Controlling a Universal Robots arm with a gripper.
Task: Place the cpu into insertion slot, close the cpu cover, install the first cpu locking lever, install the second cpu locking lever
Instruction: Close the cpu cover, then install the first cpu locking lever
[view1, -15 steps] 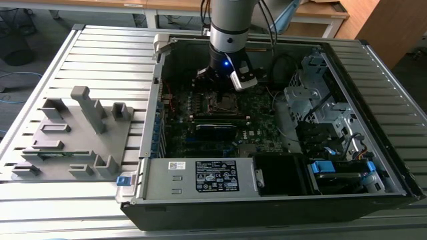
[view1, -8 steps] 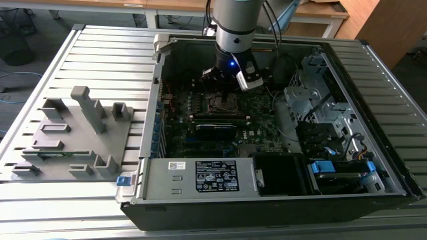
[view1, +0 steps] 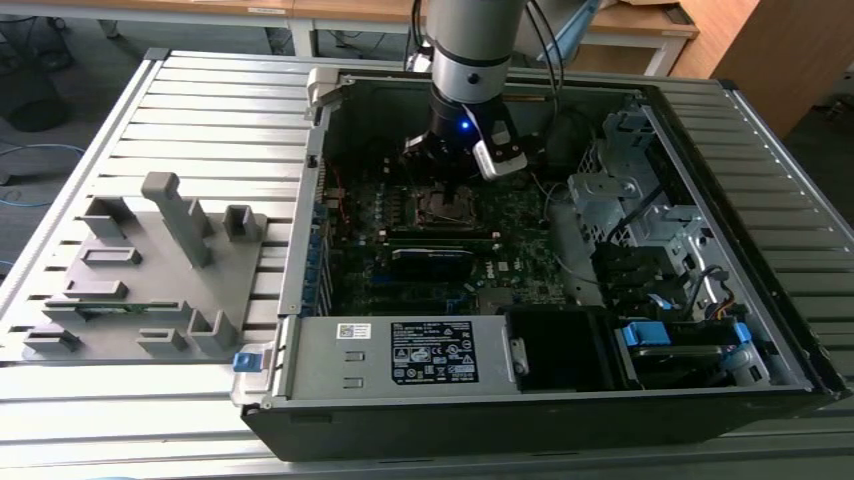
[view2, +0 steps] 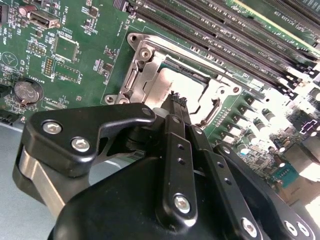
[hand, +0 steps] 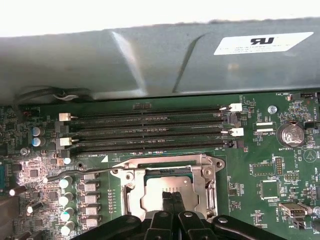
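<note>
I see my tool (hand: 170, 199), its fingers pressed together, with its tips right over the cpu (hand: 152, 195), which lies in the insertion slot (view1: 445, 205) framed by the lowered cpu cover (hand: 202, 182), mid-motherboard inside the open computer case (view1: 534, 430) on the desk (view1: 200, 110).

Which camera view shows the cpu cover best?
The first wrist view: the cover lies nearly face-on. The second wrist view shows it slanted, partly behind the tool. The exterior view shows a tiny square.
</note>
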